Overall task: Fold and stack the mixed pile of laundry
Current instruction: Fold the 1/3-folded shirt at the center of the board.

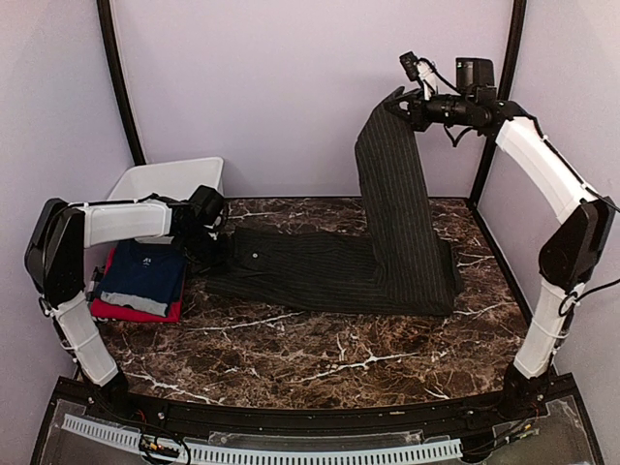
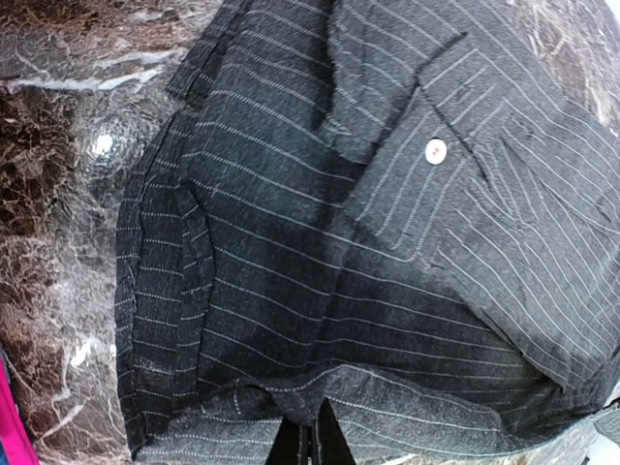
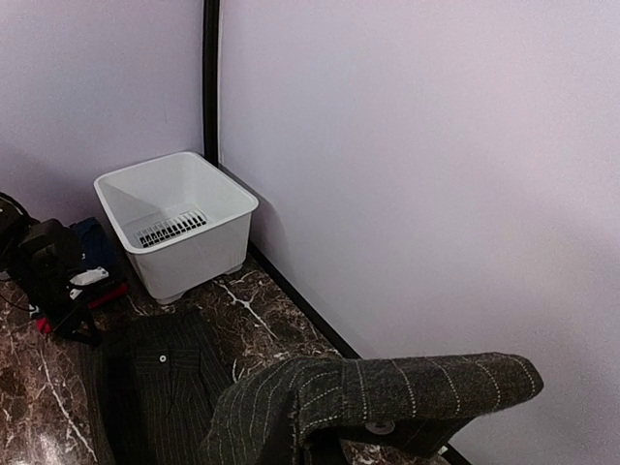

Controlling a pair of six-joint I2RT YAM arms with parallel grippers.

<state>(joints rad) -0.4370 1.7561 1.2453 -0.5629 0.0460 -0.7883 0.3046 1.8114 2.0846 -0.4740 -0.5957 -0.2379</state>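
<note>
From above, the dark charcoal pinstriped collared button shirt point(image 1: 320, 271) lies across the brown marble table point(image 1: 291, 354), one end hoisted high by the right gripper point(image 1: 399, 102). Left wrist: the left gripper point(image 2: 310, 438) pinches its hem. Right wrist: fabric drapes over that clamped gripper.

Free tabletop point(image 1: 320, 358) before hanging shirt point(image 1: 392, 194).

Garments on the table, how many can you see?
3: the pinstriped shirt mid-table, one end held high by the right gripper; navy T-shirt on the red T-shirt, left. Others may be hidden.
</note>
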